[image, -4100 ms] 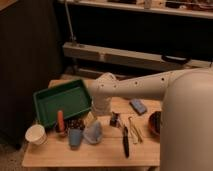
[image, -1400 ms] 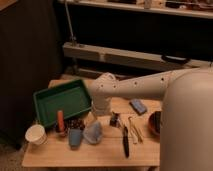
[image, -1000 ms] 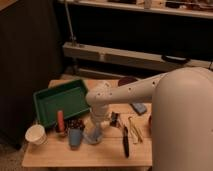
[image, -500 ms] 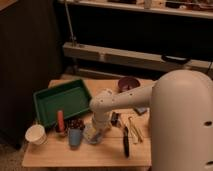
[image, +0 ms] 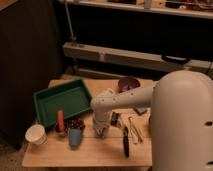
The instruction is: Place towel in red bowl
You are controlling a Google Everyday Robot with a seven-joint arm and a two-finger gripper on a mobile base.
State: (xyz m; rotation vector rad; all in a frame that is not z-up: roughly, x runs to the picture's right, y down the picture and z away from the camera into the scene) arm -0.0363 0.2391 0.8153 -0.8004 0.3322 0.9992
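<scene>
The red bowl point(image: 129, 83) is a dark red bowl at the back of the wooden table point(image: 60, 157), right of centre. My white arm reaches in from the right and bends down at the table's middle. My gripper point(image: 100, 131) points down onto the spot where the pale blue towel point(image: 95, 134) lies, left of the black utensils. The gripper hides most of the towel. The bowl is well behind and to the right of the gripper.
A green tray point(image: 65, 100) sits at the back left. A white cup point(image: 36, 134), a red upright object point(image: 60, 120), a dark round item point(image: 76, 123) and a blue cup point(image: 75, 136) stand along the front left. Black utensils point(image: 125, 142) lie to the right of the gripper.
The arm has lowered over the table's middle. The gripper has dropped onto the towel. The red bowl has come into view.
</scene>
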